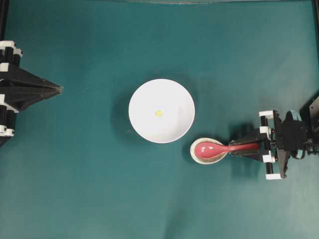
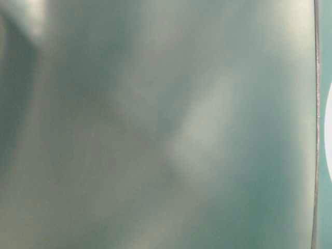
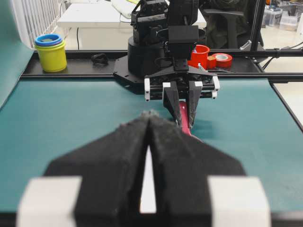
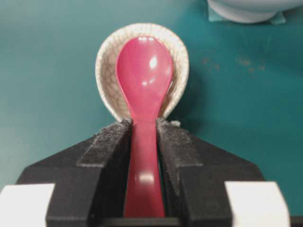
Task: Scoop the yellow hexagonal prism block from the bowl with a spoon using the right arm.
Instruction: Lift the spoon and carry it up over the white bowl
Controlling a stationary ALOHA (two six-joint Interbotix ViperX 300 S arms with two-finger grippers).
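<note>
The white bowl (image 1: 169, 97) stands mid-table with the tiny yellow hexagonal prism block (image 1: 158, 113) inside it. To the bowl's lower right, the pinkish-red spoon (image 1: 212, 148) lies with its scoop in a small speckled spoon rest (image 1: 199, 157). My right gripper (image 1: 256, 147) has its pads against both sides of the spoon handle. The right wrist view shows the spoon (image 4: 144, 71) running back between the right gripper's (image 4: 144, 124) pads, with the bowl's base (image 4: 246, 12) at the top. My left gripper (image 1: 60, 89) sits far left, shut and holding nothing.
The crackle-glazed spoon rest (image 4: 106, 61) lies under the scoop. Beyond the table's far side stand stacked yellow and blue cups (image 3: 51, 53), a red cup (image 3: 201, 54) and a tape roll (image 3: 221, 59). The table-level view is a blur with a sliver of the bowl (image 2: 329, 135).
</note>
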